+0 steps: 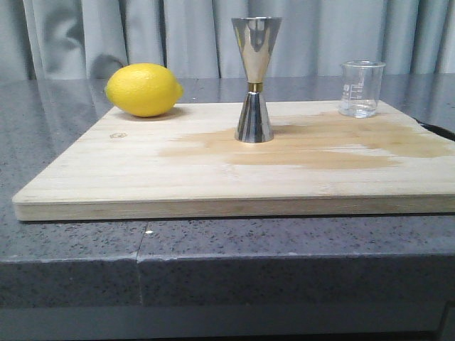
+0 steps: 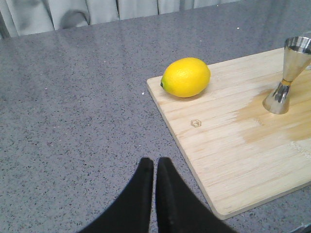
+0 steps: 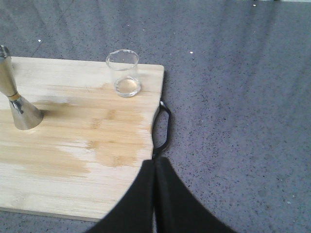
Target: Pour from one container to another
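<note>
We see a pale wooden board (image 1: 142,170) lying flat on the grey speckled surface (image 1: 71,249), with grey curtains (image 1: 106,35) hanging behind at the far edge. Near the middle of the board, toward its far side, the steel jigger (image 1: 255,78) stands upright on its narrower lower cone, a thin gold band at its waist. At the board's far right corner the glass beaker (image 1: 362,88) stands upright, well apart from the jigger; it has faint printed markings, and we cannot tell whether it holds any liquid. A yellow lemon (image 1: 143,89) rests on the board's far left corner, well apart from the jigger on the other side. A darker, damp-looking patch (image 1: 313,145) spreads across the wood from the jigger's foot to the right side. In the right wrist view a black handle (image 3: 163,128) shows at the board's right edge, just near of the beaker.

Neither arm appears in the front view. In the left wrist view our left tool (image 2: 154,167) hovers over bare surface to the left of the board, its black fingers pressed together with only a thin seam between them, holding nothing. In the right wrist view our right tool (image 3: 154,170) sits over the board's near right edge beside the handle, its fingers likewise pressed together and empty, apart from the beaker.
</note>
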